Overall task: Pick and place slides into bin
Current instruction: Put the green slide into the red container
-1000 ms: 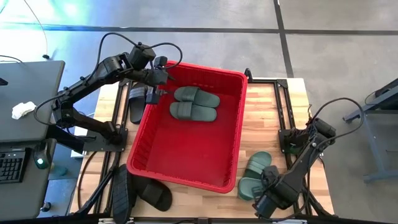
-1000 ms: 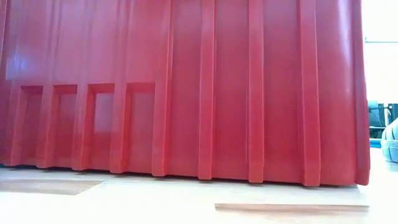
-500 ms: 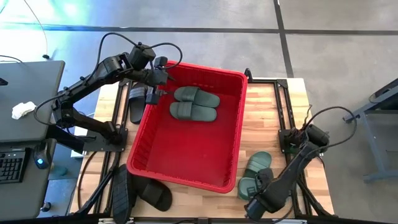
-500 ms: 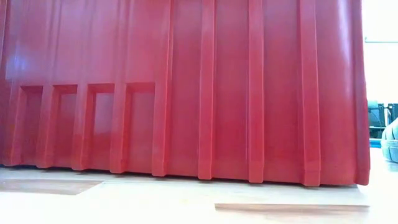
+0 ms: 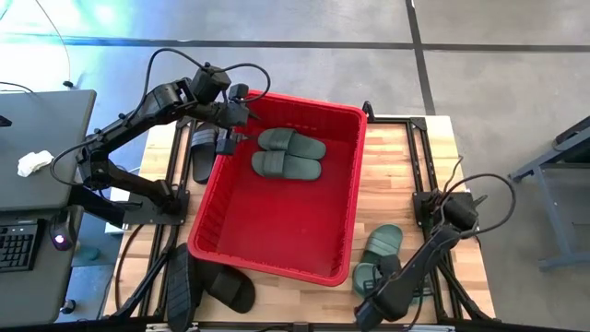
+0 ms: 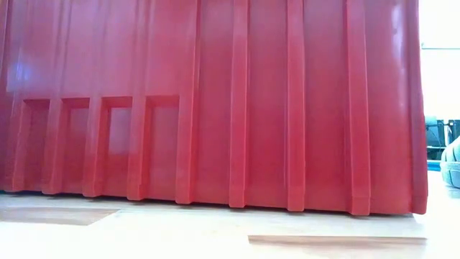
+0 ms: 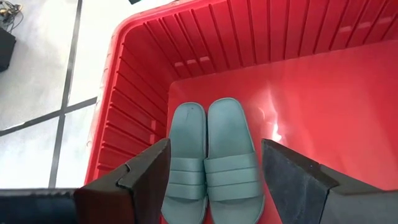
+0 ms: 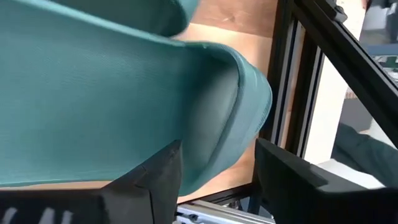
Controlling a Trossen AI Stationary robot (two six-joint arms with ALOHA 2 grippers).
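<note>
The red bin stands mid-table with two dark green slides lying side by side, soles down, on its floor at the far end. My left gripper hangs open above the bin's far left corner, over those slides. Two more green slides lie on the table to the right of the bin. My right gripper is low over the nearer one; its open fingers stand on either side of that slide's end. My right gripper has its open fingers on either side of the green slide's rounded end, slanting down from above. I cannot tell whether they touch it. The slide lies on the table.
Two black slides lie on the table at the near left of the bin, and another black one lies at its far left side. A black frame rail runs close beside the green slide on the right.
My right gripper has gone down and toward the table's near edge, opening over the green slides to the right of the bin. The slides and the bin lie as before.
</note>
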